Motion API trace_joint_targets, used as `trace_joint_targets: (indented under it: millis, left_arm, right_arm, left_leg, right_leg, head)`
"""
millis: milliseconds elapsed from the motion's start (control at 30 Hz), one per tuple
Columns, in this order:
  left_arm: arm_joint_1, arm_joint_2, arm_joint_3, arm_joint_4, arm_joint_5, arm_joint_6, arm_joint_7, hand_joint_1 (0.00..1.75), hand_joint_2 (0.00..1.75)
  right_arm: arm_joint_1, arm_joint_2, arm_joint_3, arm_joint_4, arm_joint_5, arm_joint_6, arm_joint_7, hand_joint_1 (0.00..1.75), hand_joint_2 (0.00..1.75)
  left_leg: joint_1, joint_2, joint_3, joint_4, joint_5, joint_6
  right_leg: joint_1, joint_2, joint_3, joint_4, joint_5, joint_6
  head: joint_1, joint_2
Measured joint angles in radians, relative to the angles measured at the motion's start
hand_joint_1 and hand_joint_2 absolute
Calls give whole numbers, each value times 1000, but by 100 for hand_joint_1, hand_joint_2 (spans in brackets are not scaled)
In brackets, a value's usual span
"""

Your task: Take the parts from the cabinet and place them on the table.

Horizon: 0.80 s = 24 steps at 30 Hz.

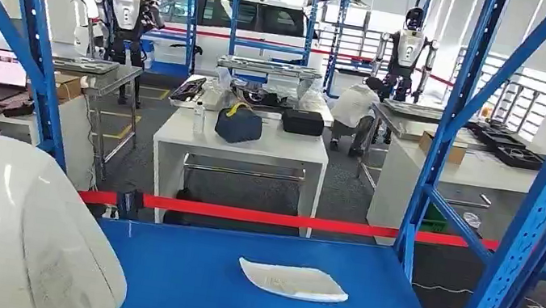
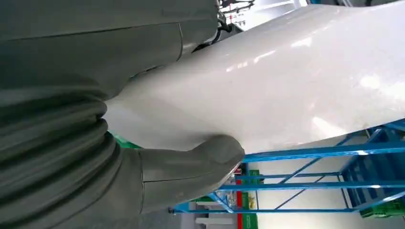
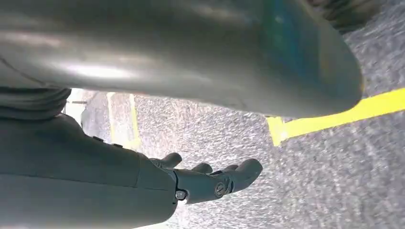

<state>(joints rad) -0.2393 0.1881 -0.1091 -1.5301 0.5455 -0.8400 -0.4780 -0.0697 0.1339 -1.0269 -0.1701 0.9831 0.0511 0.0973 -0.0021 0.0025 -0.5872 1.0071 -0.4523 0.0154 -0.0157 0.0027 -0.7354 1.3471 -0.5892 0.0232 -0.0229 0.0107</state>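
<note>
The big white moulded part [image 1: 29, 236] fills the lower left of the head view, held up in front of the blue shelf [image 1: 200, 290] and overlapping its left end. In the left wrist view, the left hand [image 2: 143, 157] grips this glossy white shell [image 2: 286, 81], the thick grey thumb [image 2: 205, 157] pressed against its underside, the rest of the hand behind the panel's upper edge. That's a firm hold, shell clamped between thumb and palm.

On the shelf itself, a second white part [image 1: 293, 280], flat and leaf-shaped, lies a little right of centre, about midway between the front and back edges, untouched and well apart from the held piece.

Over to the right hand [image 3: 210, 181]: it hangs above grey speckled floor [image 3: 310, 191] with a yellow line [image 3: 334, 117] running across it. Fingers lightly curled but apart, nothing in them, so it's free.

Blue rack uprights [image 1: 454, 124] frame the view on both sides. Beyond the shelf, red barrier tape [image 1: 260, 217] runs across, and behind it stands a white table [image 1: 242, 145] carrying a dark blue bag [image 1: 238, 125] and a black case [image 1: 302, 122]. Two more humanoid robots [image 1: 127, 14] stand farther back near a white car [image 1: 248, 24], and a person [image 1: 354, 109] crouches beside a bench on the right.
</note>
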Motion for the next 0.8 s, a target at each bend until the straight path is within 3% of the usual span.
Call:
trace_joint_targets:
  millis: [33,67,100,133,167,200,267,300,367,433,467,500,533,567,600,633,667,700,800]
  left_arm:
    - [3,0,0,0,0,0,-2,175,175]
    - [3,0,0,0,0,0,-4,175,175]
    - [3,0,0,1,1,0,-6,175,175]
    - [3,0,0,0,2,0,-8,175,175]
    - [2,0,-1,0,3,0,-8,175,175]
    - [3,0,-1,1,3,0,-8,175,175]
    - [3,0,-2,2,3,0,-10,175,175]
    - [4,1,-2,3,3,0,-11,175,175]
    - [4,4,-3,5,6,0,-12,175,175]
    - [8,4,-5,6,8,0,-13,175,175]
    - [13,4,-5,6,8,0,-13,175,175]
    - [17,4,-6,6,7,1,-13,175,175]
    - [19,4,-6,6,6,1,-13,175,175]
    - [21,4,-7,5,5,1,-13,175,175]
    - [21,4,-7,4,4,1,-13,175,175]
    - [21,4,-7,0,2,1,-13,175,175]
    - [22,4,-8,-4,0,1,-14,175,175]
    - [26,4,-8,-7,0,1,-17,175,175]
    - [35,4,-8,-12,-3,2,-18,175,175]
  right_arm:
    - [0,0,0,0,-2,1,-5,0,0]
    - [0,-1,-1,0,-2,1,-10,0,0]
    - [0,-1,-1,0,-2,1,-14,0,0]
    - [-2,-2,-1,0,-2,1,-14,0,0]
    - [-4,-2,-1,0,-2,2,-14,0,0]
    - [-3,-2,-1,0,-2,2,-14,0,0]
    - [-2,-2,-2,0,-2,2,-14,0,0]
    - [-2,0,-3,0,-2,6,-15,0,0]
    - [-3,-2,-5,0,-2,10,-18,0,0]
    - [-3,-2,-6,0,-2,12,-20,0,0]
    - [-2,-2,-6,0,-2,14,-22,0,0]
    - [-1,-2,-6,0,-2,14,-27,0,0]
    - [-1,-2,-6,0,-2,14,-30,0,0]
    - [-1,-2,-6,0,-2,15,-32,0,0]
    - [-2,-2,-6,0,-2,15,-32,0,0]
    - [-3,-2,-7,0,-2,15,-32,0,0]
    - [-3,-3,-7,0,-2,15,-35,0,0]
    - [-3,-3,-7,0,-2,16,-35,0,0]
    - [2,-3,-7,0,-1,16,-32,0,0]
  left_leg:
    - [-1,0,-18,5,10,-2]
    - [-2,0,-34,10,18,-4]
    - [-3,0,-46,17,26,-7]
    - [-6,1,-55,24,31,-11]
    - [-8,1,-60,28,37,-17]
    - [-7,3,-59,26,46,-22]
    - [-6,2,-61,16,67,-35]
    - [-4,0,-66,23,60,-40]
    - [0,-3,-96,96,-49,-56]
    - [7,-2,-126,242,-149,-69]
    - [10,-2,-131,304,-160,-74]
    - [12,-2,-119,322,-137,-76]
    - [15,-2,-91,302,-100,-78]
    - [17,-2,-46,250,-62,-78]
    - [18,-2,14,173,-44,-78]
    - [19,-3,91,63,-79,-77]
    - [10,-5,138,-6,-106,-69]
    - [8,-4,119,-5,-106,-55]
    - [6,-1,101,-10,-79,-21]
  right_leg:
    - [4,0,36,-27,39,-5]
    - [8,0,93,-91,71,-12]
    - [11,0,164,-182,76,-20]
    - [18,1,233,-278,40,-29]
    - [18,0,253,-328,20,-33]
    - [19,1,243,-326,26,-34]
    - [20,0,234,-327,43,-47]
    - [11,-6,226,-332,58,-54]
    - [9,-9,200,-332,79,-65]
    - [9,-10,170,-331,104,-64]
    - [9,-11,152,-330,117,-63]
    - [8,-12,140,-329,130,-60]
    - [7,-13,123,-326,142,-57]
    - [5,-13,108,-323,152,-53]
    - [3,-14,94,-320,161,-48]
    - [4,-13,85,-314,170,-41]
    - [6,-13,80,-312,177,-34]
    - [6,-14,80,-315,189,-27]
    - [2,-12,75,-327,216,-5]
  head:
    - [2,0]
    - [2,0]
    - [4,0]
    - [4,0]
    - [3,0]
    - [3,0]
    - [3,0]
    - [3,0]
    - [-2,0]
    - [-2,0]
    - [-3,0]
    - [-3,0]
    - [-3,0]
    - [-3,0]
    - [-3,0]
    - [-3,0]
    - [-4,0]
    - [-2,0]
    - [-3,0]
